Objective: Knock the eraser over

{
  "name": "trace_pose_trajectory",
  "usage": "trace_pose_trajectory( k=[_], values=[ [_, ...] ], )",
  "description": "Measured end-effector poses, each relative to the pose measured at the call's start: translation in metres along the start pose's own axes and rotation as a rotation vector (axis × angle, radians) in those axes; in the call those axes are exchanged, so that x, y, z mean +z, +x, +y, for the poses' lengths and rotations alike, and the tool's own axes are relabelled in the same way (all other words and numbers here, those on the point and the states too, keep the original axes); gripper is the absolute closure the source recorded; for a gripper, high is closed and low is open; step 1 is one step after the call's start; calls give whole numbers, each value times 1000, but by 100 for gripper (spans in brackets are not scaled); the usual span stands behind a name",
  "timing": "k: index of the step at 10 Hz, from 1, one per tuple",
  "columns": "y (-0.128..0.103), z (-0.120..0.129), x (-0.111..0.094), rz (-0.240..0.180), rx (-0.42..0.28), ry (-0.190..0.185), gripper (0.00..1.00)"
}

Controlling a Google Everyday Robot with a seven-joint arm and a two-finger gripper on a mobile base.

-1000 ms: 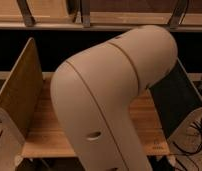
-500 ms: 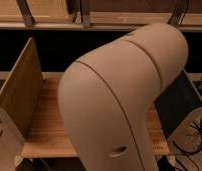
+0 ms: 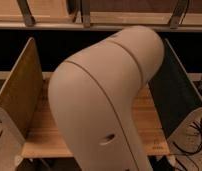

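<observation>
Camera view, the only one: the frame is mostly blocked by the robot's own arm (image 3: 106, 105), a big beige elbow shell that bends from the upper right down to the bottom centre. The gripper is not in view, so it sits somewhere behind or below that shell; the state of the jaws cannot be told. The eraser is not visible either. It is presumably on the desk (image 3: 149, 125) behind the arm, but nothing confirms that. Visible parts of the scene: a light wood slatted desk top with bare strips showing left and right of the arm, an angled wooden side panel (image 3: 19, 95) on the left, a dark side panel (image 3: 176, 92) on the right, a wooden shelf rail (image 3: 119, 20) across the top, and cables (image 3: 196, 137) on the floor at lower right. Handling judgement: an eraser should be light, slightly rubbery, high-friction at its base and not fragile. No grasp is needed. A sideways push near its top edge should tip it, whereas a low push would likely just slide it. Main risk: the approach is blind while the arm blocks the target.
</observation>
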Motion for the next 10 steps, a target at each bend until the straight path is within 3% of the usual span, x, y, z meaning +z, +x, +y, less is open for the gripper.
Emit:
trace_pose_trajectory(
  k=[2,5,7,10],
  values=[
    [-29,1,4,-45,-89,27,100],
    [-62,-17,-12,-140,-197,154,100],
    [-66,-24,-28,-181,-217,216,100],
    [-55,-25,-43,-207,-183,239,93]
  ],
)
